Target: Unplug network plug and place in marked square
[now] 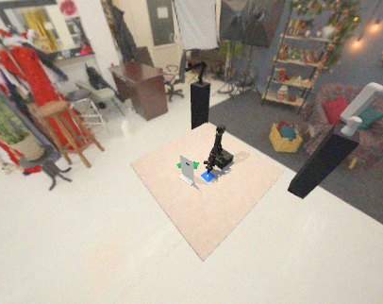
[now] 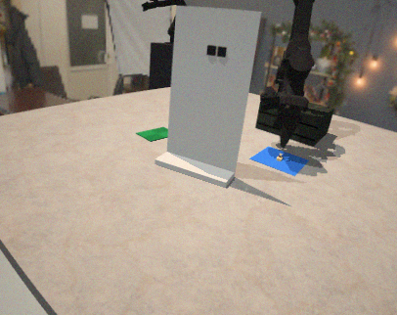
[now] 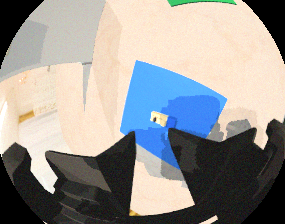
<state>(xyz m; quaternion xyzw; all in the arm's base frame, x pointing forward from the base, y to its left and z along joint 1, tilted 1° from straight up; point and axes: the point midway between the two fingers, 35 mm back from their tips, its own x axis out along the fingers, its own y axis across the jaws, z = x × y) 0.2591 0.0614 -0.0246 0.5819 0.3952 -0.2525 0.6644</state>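
Observation:
The small beige plug (image 2: 280,157) (image 3: 159,118) lies on the blue marked square (image 2: 264,157) (image 3: 145,82), near its middle. It is out of the panel. My gripper (image 2: 284,146) (image 3: 151,133) is open and empty, pointing down a little above the plug. A small gap shows between the fingertips and the plug in the exterior view. The upright grey panel (image 1: 186,170) (image 2: 206,103) (image 3: 63,30) stands beside the blue square, with two black openings high on its face in the exterior view. Whether the fingers touch anything is hard to tell in the top view.
A green patch (image 2: 153,134) lies on the table, partly behind the panel in the exterior view. The panel's pale foot (image 2: 195,169) juts out along the table. My arm's dark base (image 1: 224,159) stands behind the gripper.

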